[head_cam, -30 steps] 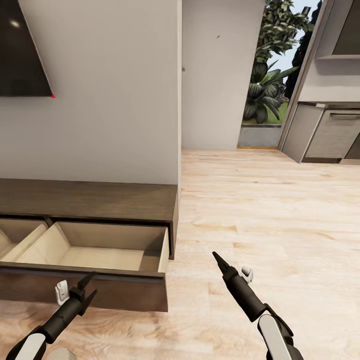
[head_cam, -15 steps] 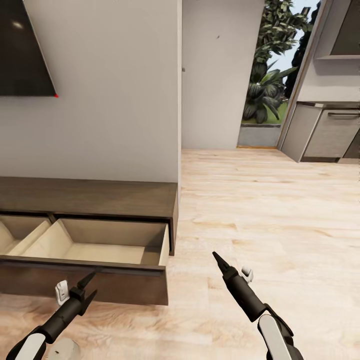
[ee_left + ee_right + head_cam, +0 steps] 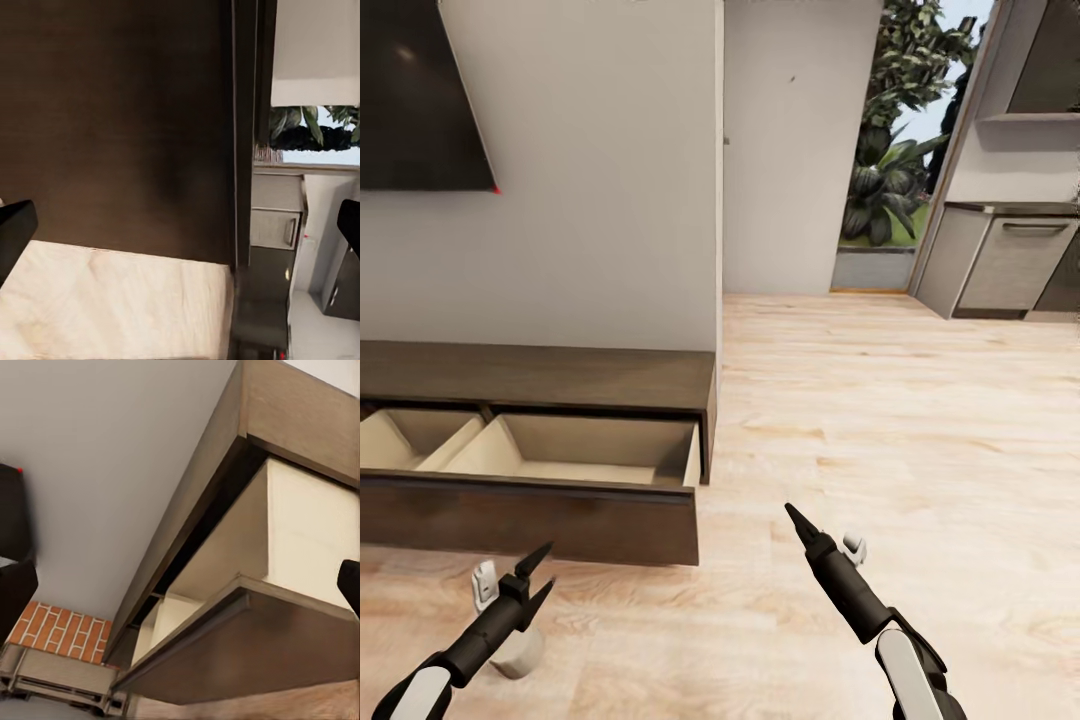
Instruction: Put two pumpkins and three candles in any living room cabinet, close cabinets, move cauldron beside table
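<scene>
The long dark brown cabinet (image 3: 540, 375) stands against the wall at the left, with two drawers pulled out. The part of the right drawer (image 3: 575, 460) that I see is pale beige and holds nothing. A small pale candle (image 3: 518, 650) stands on the floor in front of it, just under my left gripper (image 3: 540, 574), which is open and empty. My right gripper (image 3: 793, 514) hovers over bare floor to the right of the cabinet. In the right wrist view its fingers stand wide apart, and the pulled-out drawer (image 3: 300, 532) lies ahead. The left wrist view faces the dark drawer front (image 3: 112, 112).
A black TV (image 3: 410, 100) hangs on the wall above the cabinet. A wall corner (image 3: 720, 200) ends beside the cabinet's right end. Pale wood floor (image 3: 910, 420) runs to a doorway with plants (image 3: 890, 170) and grey kitchen units (image 3: 1010, 265).
The whole view has shifted: the cabinet now sits higher and farther off, so the camera has backed away. The candle has come into view under the left arm. Both grippers hold the same pose.
</scene>
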